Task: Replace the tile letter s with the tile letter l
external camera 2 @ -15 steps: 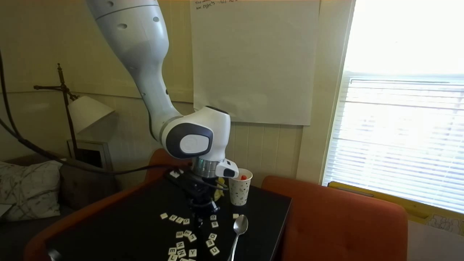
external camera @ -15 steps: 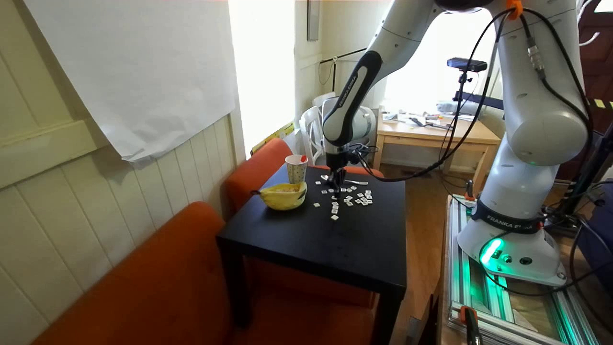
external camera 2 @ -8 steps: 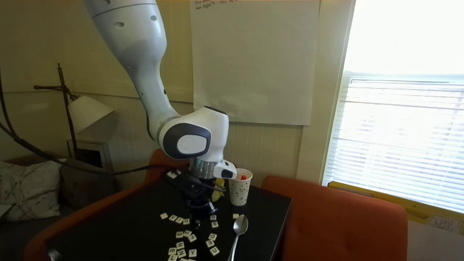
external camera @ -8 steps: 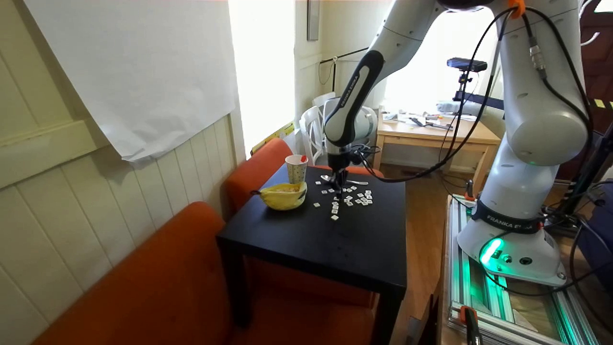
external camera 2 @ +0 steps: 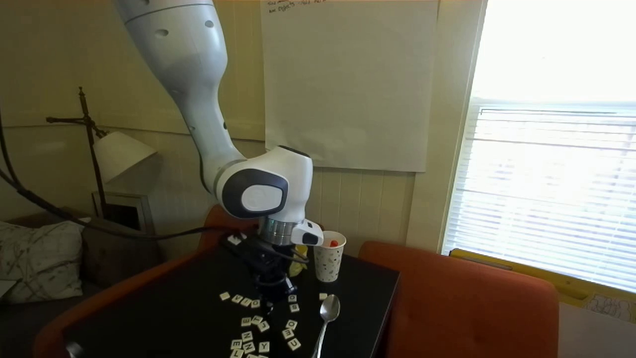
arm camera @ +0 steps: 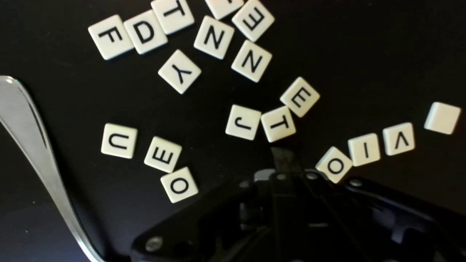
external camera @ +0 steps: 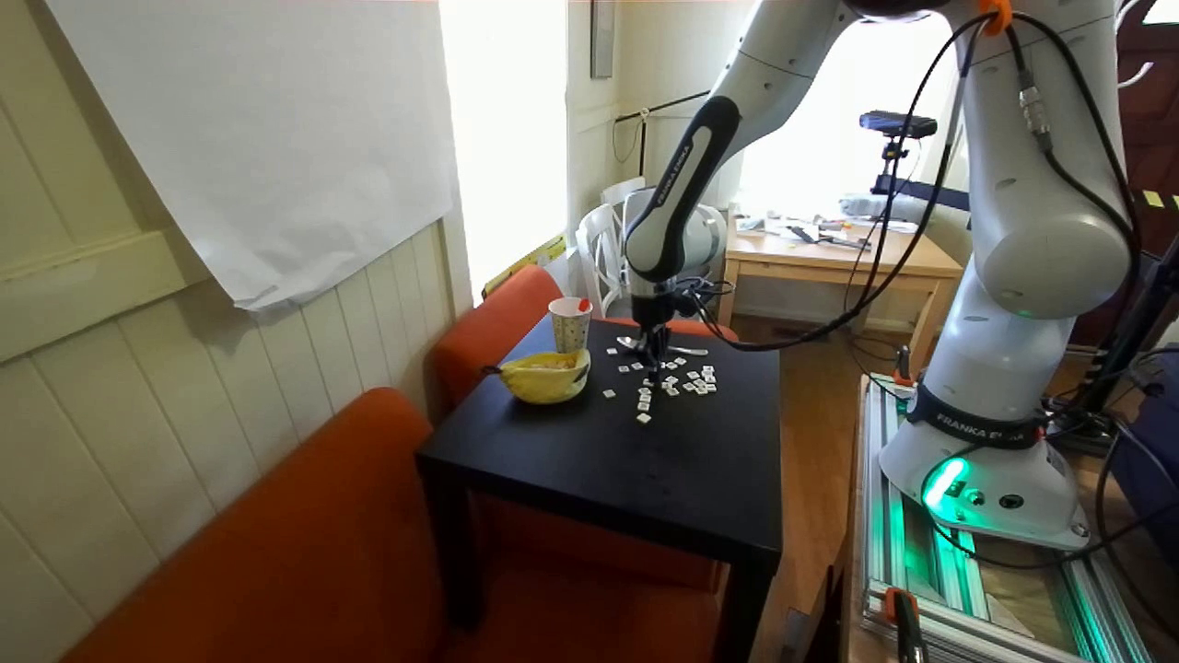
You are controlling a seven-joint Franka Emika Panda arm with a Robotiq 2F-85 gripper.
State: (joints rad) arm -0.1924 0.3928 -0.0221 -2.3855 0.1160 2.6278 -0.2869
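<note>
The tile letter L (external camera 2: 237,353), white and square, cut off at the bottom of an exterior view, lies on a black table (external camera 2: 208,325), left of my black gripper (external camera 2: 269,308), whose jaws meet. Just right of the jaws I can't read one white tile (external camera 2: 294,308). Behind the gripper a yellow banana-shaped bowl (external camera 2: 296,269) is mostly hidden; rightward, a speckled white paper cup (external camera 2: 328,264) holds something red (external camera 2: 334,243); farther right stands an orange chair (external camera 2: 457,298).

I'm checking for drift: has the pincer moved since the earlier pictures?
Yes, slightly: in both exterior views the pincer has shifted away from the patterned paper cup.
</note>
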